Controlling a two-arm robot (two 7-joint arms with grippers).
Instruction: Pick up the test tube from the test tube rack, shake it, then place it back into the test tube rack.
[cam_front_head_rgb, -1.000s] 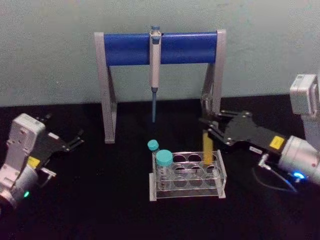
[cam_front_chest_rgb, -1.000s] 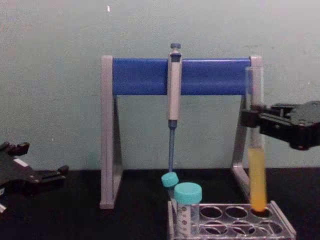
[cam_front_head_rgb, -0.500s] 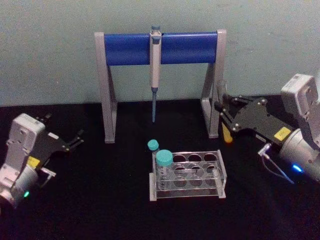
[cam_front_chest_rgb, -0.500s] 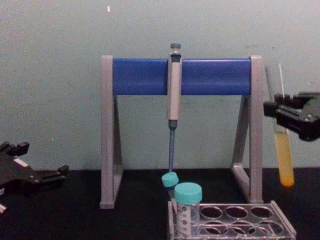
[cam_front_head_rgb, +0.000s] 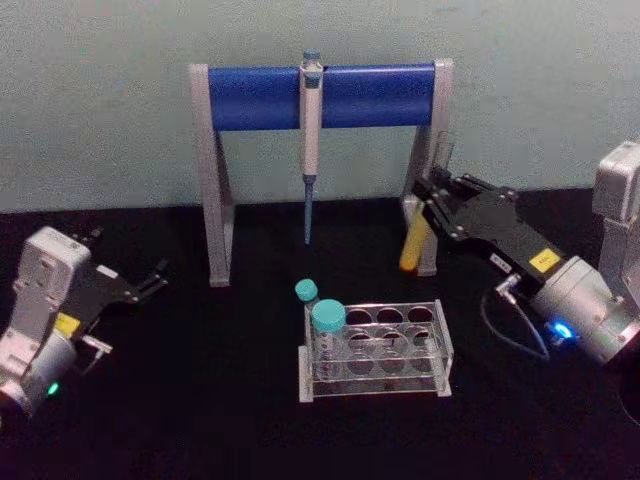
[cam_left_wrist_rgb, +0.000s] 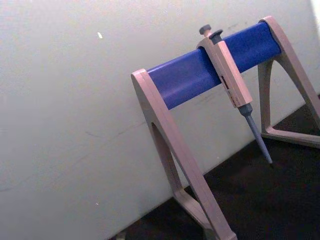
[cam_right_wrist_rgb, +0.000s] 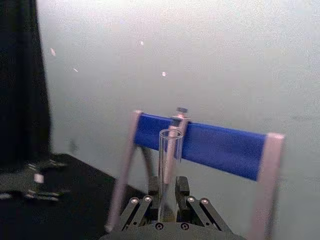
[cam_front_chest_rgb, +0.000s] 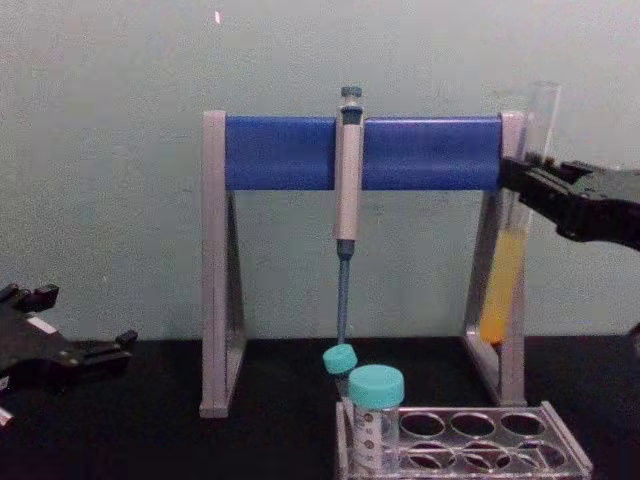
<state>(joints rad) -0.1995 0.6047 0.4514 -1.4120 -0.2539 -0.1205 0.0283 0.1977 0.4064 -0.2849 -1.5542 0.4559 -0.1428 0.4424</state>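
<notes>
My right gripper (cam_front_head_rgb: 427, 198) is shut on the test tube (cam_front_head_rgb: 412, 246), a long clear uncapped tube with yellow-orange liquid in its lower part. The tube hangs tilted in the air in front of the pipette stand's right leg, above and behind the test tube rack (cam_front_head_rgb: 441, 346). In the chest view the test tube (cam_front_chest_rgb: 502, 285) slants from upper right to lower left, with the right gripper (cam_front_chest_rgb: 521, 176) holding it near mid-height and the rack (cam_front_chest_rgb: 562, 447) below. In the right wrist view the tube (cam_right_wrist_rgb: 169, 160) rises between the fingers (cam_right_wrist_rgb: 182, 192). My left gripper (cam_front_head_rgb: 152, 280) is parked open at the left.
Two teal-capped tubes (cam_front_head_rgb: 328, 318) stand at the rack's left end. The grey-and-blue pipette stand (cam_front_head_rgb: 250, 97) with a hanging pipette (cam_front_head_rgb: 310, 110) stands behind the rack, close to the held tube. The wall is right behind it. Black tabletop lies on both sides.
The right gripper lifted the test tube out of the rack's back right hole, swung it to the right, then back left; the tube now tilts before the stand's right leg. Left arm unmoved.
</notes>
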